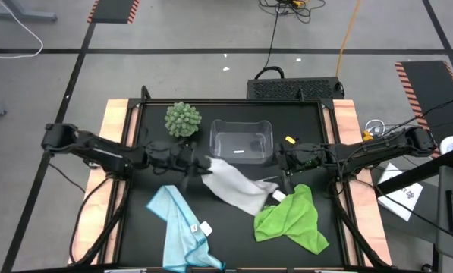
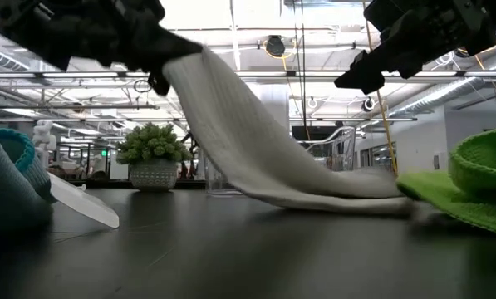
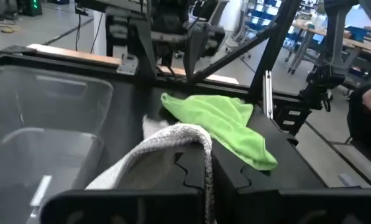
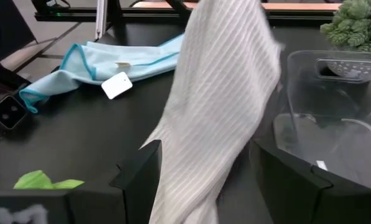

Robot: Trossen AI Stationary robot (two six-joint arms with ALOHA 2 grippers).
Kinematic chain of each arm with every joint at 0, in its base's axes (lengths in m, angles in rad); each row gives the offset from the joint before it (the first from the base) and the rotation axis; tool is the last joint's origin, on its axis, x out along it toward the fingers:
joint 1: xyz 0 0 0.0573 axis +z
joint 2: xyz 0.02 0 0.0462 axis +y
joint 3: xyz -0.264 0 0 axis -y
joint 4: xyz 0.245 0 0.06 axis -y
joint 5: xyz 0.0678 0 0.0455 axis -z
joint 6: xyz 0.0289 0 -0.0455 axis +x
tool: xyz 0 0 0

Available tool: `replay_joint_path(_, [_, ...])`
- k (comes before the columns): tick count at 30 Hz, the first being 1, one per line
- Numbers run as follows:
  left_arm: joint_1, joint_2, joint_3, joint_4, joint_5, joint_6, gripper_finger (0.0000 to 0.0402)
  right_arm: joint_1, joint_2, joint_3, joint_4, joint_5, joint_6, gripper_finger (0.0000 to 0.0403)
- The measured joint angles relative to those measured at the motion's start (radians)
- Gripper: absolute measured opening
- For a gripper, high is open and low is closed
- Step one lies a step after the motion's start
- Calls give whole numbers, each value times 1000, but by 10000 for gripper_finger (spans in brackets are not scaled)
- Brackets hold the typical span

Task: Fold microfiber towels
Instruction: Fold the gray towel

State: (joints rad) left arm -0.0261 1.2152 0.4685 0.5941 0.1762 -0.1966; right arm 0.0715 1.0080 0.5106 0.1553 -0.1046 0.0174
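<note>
White towel (image 1: 237, 186) hung lifted at one corner, pinched in the left gripper (image 1: 198, 165); right gripper (image 1: 287, 161) waited spread above it. Blue towel (image 1: 182, 227) and green towel (image 1: 293, 220) lay crumpled; none looked folded.

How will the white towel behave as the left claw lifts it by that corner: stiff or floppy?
Probably floppy: the white towel hangs in a sagging sheet from the shut left claw, its far end trailing on the table. It looks light, since a corner pinch holds it. Likely it will drag and bunch rather than slide flat, perhaps brushing the green towel lying close by.
</note>
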Motion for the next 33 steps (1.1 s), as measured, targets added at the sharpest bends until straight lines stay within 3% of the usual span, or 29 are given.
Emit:
replay_joint_path(8, [11,-25,273,-383,25,124,4,1,12,0,97,2,-6,237])
replay_joint_path(12, [11,5,390,-507,117,172,4,1,39,0,170,3,-36,237])
replay_joint_path(20, [8,126,585,-639,296,175,3,-5,98,0,317,4,-113,237])
replay_joint_path(33, [5,252,685,-644,291,205,4,4,116,27,371,-51,-114,237])
